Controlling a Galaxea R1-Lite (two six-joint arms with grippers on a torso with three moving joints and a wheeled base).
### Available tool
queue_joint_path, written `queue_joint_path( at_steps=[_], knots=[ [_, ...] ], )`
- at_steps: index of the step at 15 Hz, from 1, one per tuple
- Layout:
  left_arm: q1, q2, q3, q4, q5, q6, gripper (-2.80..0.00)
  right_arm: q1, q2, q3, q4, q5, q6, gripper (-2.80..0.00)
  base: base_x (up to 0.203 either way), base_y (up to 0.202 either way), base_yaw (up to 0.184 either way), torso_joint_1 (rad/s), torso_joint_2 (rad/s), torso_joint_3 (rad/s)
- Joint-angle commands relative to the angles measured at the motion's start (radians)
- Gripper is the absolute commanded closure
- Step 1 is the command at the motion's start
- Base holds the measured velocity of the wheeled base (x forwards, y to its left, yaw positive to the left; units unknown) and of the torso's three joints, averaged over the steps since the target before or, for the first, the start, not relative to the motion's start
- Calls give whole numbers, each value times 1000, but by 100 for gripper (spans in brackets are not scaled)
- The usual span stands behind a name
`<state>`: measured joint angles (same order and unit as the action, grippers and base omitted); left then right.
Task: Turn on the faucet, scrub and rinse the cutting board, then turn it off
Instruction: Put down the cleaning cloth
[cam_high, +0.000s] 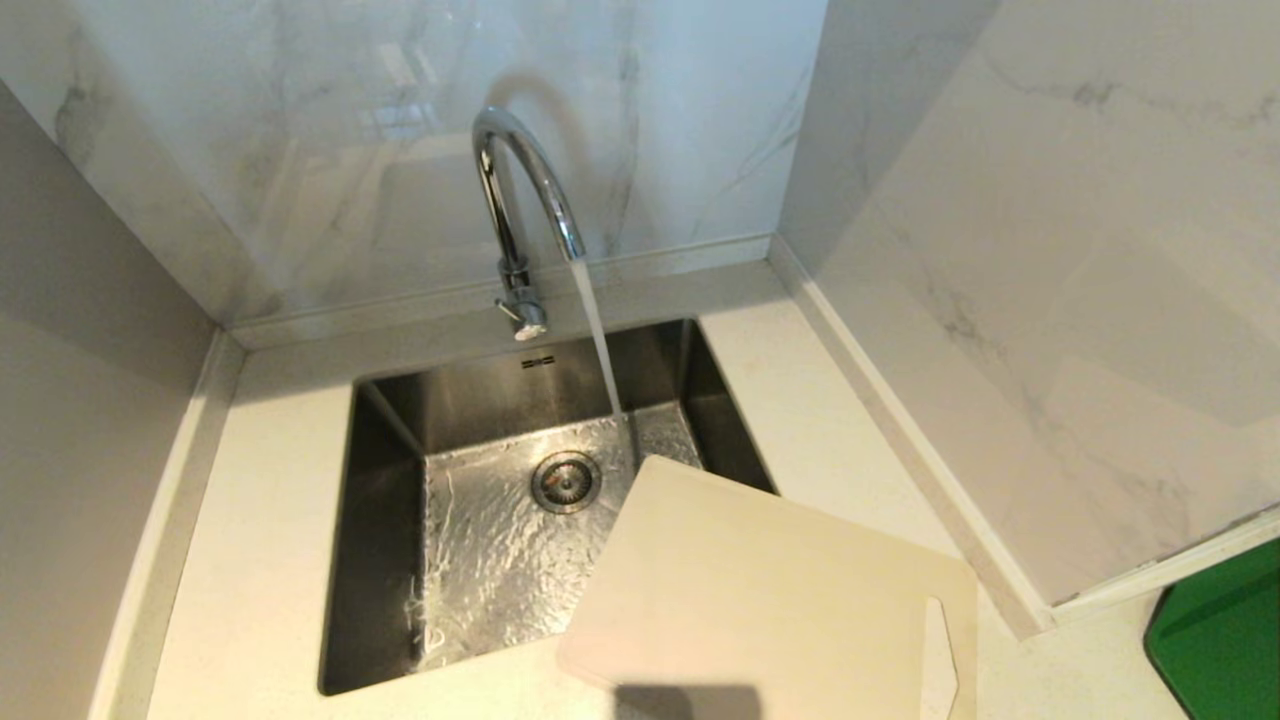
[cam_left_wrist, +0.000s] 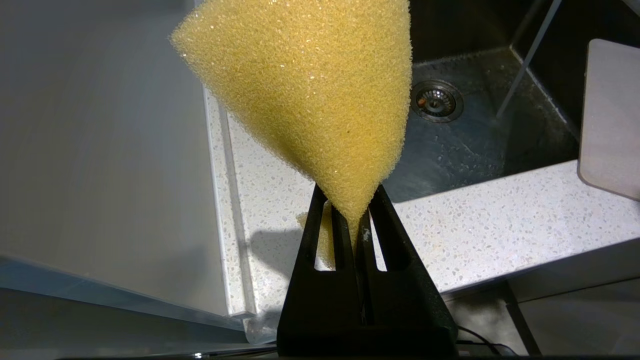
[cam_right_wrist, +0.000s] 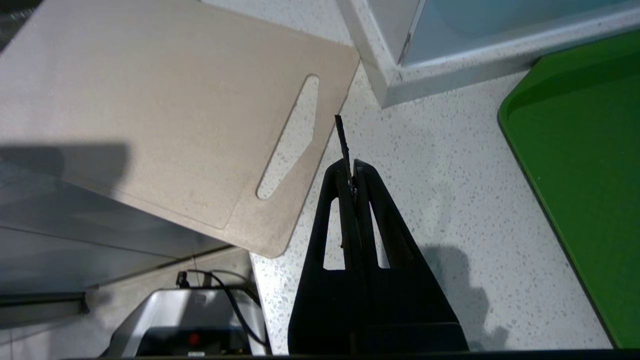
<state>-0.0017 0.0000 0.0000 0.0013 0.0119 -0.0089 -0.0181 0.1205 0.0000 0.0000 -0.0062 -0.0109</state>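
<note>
Nearest to my head camera lies the cutting board (cam_high: 770, 590). It is big, flat and pale, and it sits on the front right part of the counter (cam_high: 250, 560). One of its corners sticks out over the front right corner of the sink (cam_high: 385, 560). Its long slot handle is at the end toward the front right. Behind the sink's back edge stands the faucet (cam_high: 520, 200), tall and shiny. Water (cam_high: 600, 340) runs from its spout down into the steel sink, close to the drain (cam_high: 566, 481), and the sink floor is wet and rippled. White marble walls (cam_high: 1050, 250) close in the back and the right side. A bit of green tray (cam_high: 1220, 630) shows at the far right. Neither of my arms shows here.

Next, my left wrist camera. My left gripper (cam_left_wrist: 356, 212) is squeezed tight on a yellow sponge (cam_left_wrist: 310, 95), which fans out wide past the fingers. Under it is the speckled white counter at the sink's front left corner. I can see the dark sink, the drain, the thin stream of water and one end of the cutting board.

Last, my right wrist camera. My right gripper (cam_right_wrist: 354, 172) has its fingers pressed together and is holding nothing. It hangs over bare speckled counter, just beside the handle end of the cutting board but not touching it. That end of the board pokes out past the counter's front edge. The green tray lies on the other side, on the counter.
</note>
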Motion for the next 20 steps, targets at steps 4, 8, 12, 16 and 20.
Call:
queue_joint_path(
  at_steps=[4, 8, 12, 16, 20],
  knots=[
    [0, 2, 2, 0, 0, 0, 0, 3, -122, 0, -4, -1, 20, 0, 0, 0, 0, 0, 0, 0],
    [0, 2, 2, 0, 0, 0, 0, 4, -122, 0, -5, -8, 57, 0, 0, 0, 0, 0, 0, 0],
    [0, 2, 2, 0, 0, 0, 0, 4, -122, 0, -5, -6, 57, 0, 0, 0, 0, 0, 0, 0],
    [0, 2, 0, 0, 0, 0, 0, 4, -122, 0, -5, -8, 57, 0, 0, 0, 0, 0, 0, 0],
    [0, 2, 2, 0, 0, 0, 0, 4, -122, 0, -5, -8, 57, 0, 0, 0, 0, 0, 0, 0]
  ],
)
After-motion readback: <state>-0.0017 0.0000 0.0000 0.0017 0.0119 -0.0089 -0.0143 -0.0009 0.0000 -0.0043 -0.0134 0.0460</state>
